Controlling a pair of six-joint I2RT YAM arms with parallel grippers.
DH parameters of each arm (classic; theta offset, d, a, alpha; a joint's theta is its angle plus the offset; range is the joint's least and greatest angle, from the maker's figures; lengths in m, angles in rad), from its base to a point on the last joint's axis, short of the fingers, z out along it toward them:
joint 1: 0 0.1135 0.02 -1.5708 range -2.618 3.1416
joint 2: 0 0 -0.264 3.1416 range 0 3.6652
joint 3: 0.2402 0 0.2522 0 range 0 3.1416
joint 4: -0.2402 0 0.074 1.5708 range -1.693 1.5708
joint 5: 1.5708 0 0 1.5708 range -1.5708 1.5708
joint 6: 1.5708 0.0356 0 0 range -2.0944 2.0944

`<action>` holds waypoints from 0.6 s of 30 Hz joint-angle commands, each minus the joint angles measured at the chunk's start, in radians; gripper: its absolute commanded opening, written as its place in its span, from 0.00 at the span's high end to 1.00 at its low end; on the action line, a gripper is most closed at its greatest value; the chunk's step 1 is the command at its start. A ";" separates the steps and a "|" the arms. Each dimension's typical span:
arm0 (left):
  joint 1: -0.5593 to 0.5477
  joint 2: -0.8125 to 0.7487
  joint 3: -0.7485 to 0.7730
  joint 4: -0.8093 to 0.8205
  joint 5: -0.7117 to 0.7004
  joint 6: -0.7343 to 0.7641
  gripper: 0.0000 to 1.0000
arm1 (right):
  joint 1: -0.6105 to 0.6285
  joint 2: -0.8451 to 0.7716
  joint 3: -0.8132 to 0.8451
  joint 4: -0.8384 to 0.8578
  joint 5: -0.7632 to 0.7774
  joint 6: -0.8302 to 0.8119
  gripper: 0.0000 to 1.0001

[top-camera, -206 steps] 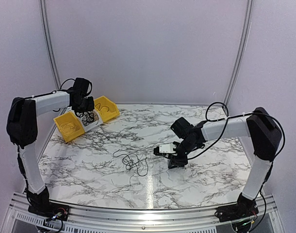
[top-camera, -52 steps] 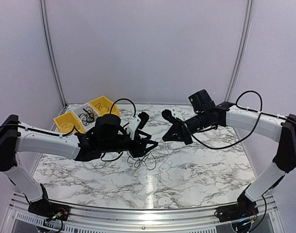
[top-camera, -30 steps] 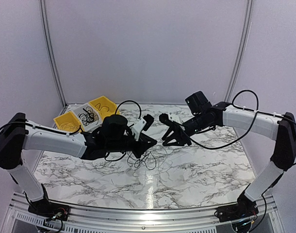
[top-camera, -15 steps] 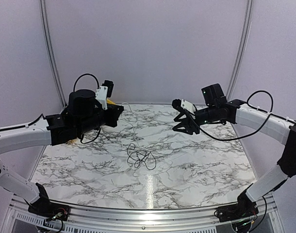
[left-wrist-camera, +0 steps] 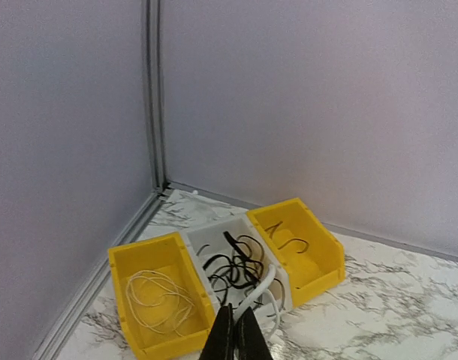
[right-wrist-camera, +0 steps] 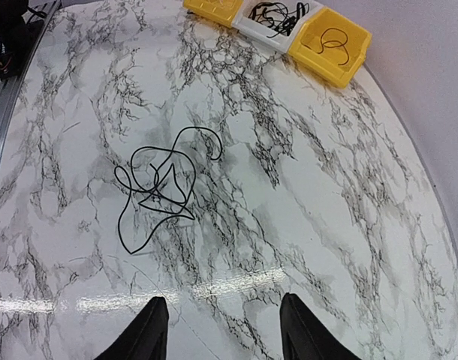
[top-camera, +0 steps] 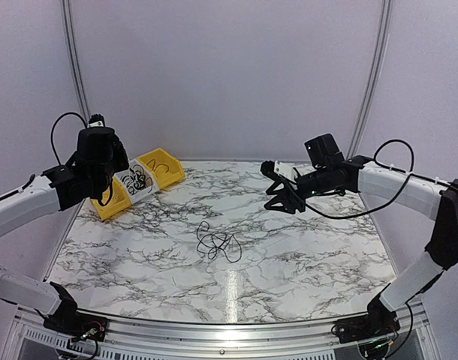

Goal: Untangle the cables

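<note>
Robot lab test cell, plain pale panel walls (top-camera: 229,75), metal corner post (left-wrist-camera: 152,90), marble-patterned tabletop (top-camera: 311,255), yellow parts bins (left-wrist-camera: 319,274)

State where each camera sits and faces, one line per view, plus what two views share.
Top external: above and behind the bases, looking down the table; left arm and right arm show.
Left wrist: high, facing the corner bins; shut left end effector at bottom.
Right wrist: high, looking down at the cable tangle; open right end effector at bottom.
Shared: both wrist views show the bins.

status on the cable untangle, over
Left gripper shut, up by the bins. Right gripper open, empty. Cables tangled loose on the table, a white one held in the left gripper. Nothing in the way.
</note>
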 commanded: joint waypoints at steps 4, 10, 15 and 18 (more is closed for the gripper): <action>0.160 0.133 0.077 -0.088 -0.080 0.001 1.00 | 0.025 0.018 0.010 -0.016 0.036 -0.023 0.49; 0.273 0.236 0.103 -0.081 -0.048 -0.030 1.00 | 0.033 0.031 0.011 -0.023 0.042 -0.030 0.48; 0.348 0.318 0.138 -0.062 -0.068 -0.033 1.00 | 0.040 0.043 0.012 -0.029 0.054 -0.039 0.48; 0.388 0.377 0.155 -0.043 -0.065 -0.032 1.00 | 0.047 0.051 0.013 -0.033 0.057 -0.042 0.48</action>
